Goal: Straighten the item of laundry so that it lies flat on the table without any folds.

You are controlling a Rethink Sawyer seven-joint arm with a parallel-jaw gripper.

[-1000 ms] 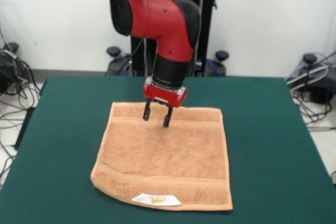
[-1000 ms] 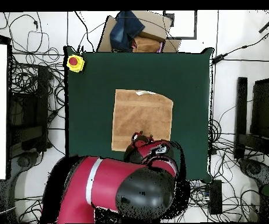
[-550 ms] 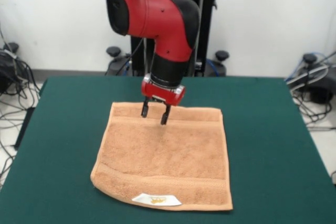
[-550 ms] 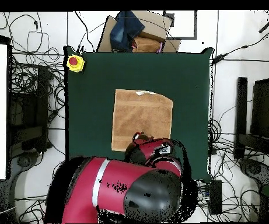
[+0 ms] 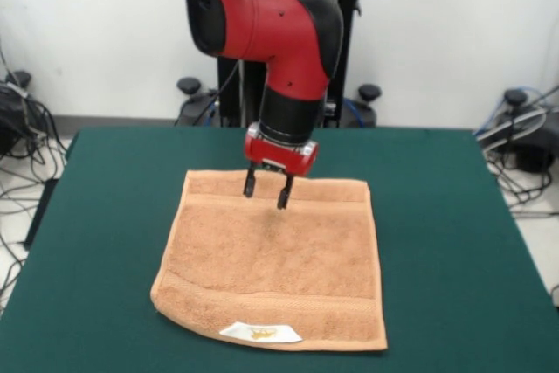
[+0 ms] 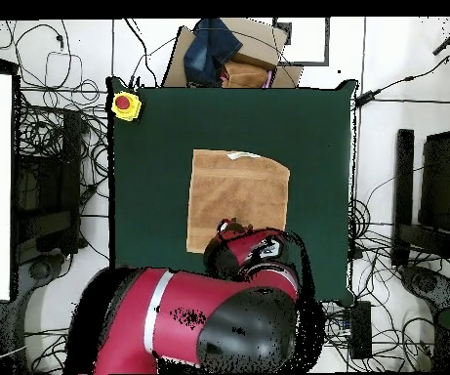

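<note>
On the green table (image 5: pixel 437 216), an orange-tan terry hand towel (image 5: pixel 279 259) lies spread nearly flat at the middle. My claw (image 5: pixel 266 191) hangs just above its far border band, fingers fully open, holding nothing. Most of the straightening looks done; the near left corner may be slightly lifted or curled. A white label (image 5: pixel 260 333) on the near edge bears yellow print, too small to read.

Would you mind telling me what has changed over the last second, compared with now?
Only the gripper moved: in the front view it drifted slightly left and up, then came back a little to the right, staying open above the towel's far border. It gripped and released nothing. The towel lies spread on the table exactly as before, label at the near edge.
</note>
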